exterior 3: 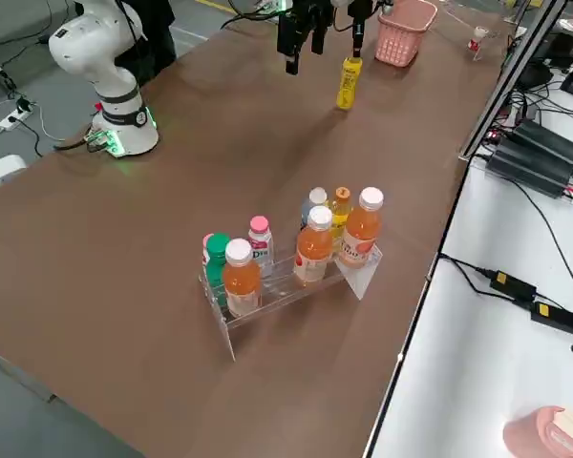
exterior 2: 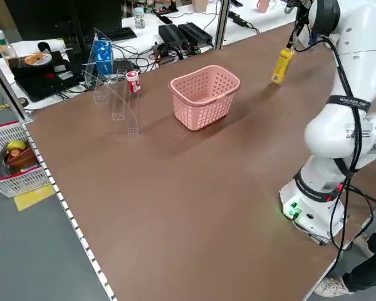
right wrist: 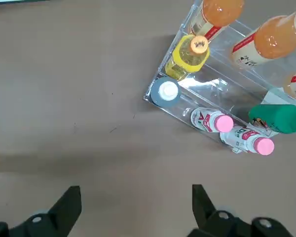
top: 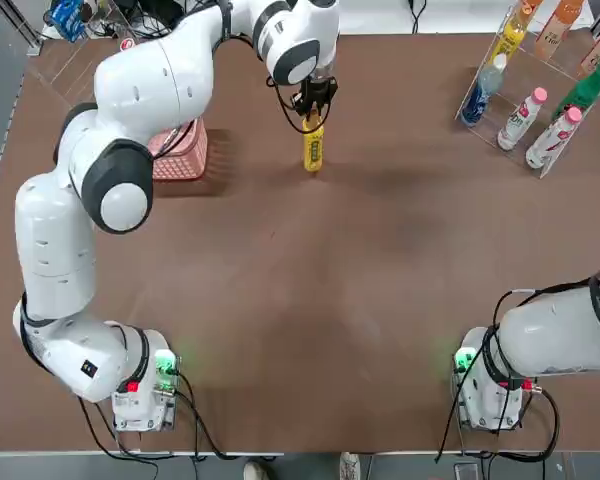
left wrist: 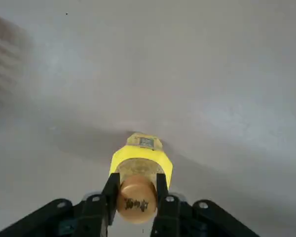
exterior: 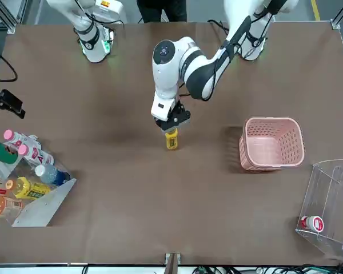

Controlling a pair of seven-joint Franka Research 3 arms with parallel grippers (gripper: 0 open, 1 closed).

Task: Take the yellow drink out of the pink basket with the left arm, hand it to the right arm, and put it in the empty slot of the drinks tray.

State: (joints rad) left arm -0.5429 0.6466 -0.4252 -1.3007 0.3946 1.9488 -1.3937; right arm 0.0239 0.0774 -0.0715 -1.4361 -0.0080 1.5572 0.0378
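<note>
- The table (top: 310, 300) is covered by a plain brown surface; a white bench with cables and power bricks is seen beside it in the right side view, and a cluttered desk behind it in the left side view.
- The left arm (top: 140, 90) is stretched across the far middle of the table, while the right arm (top: 565, 335) is stretched out to the side, its gripper near the drinks tray.
- The drinks tray (exterior 3: 286, 277) stands at the far right corner, well apart from the pink basket (exterior: 271, 142), which is seen without bottles inside.
- The yellow drink (top: 313, 148) is clamped at its cap by the left gripper (left wrist: 136, 197) and hangs upright between basket and tray, low over the table or perhaps touching it.
- The right gripper (right wrist: 135, 207) is spread wide and holds nothing.
- Risk is judged highest at the set-down on the table: with only the cap pinched, the bottle could swing or slip, and it could tip if released before it stands on the table.
</note>
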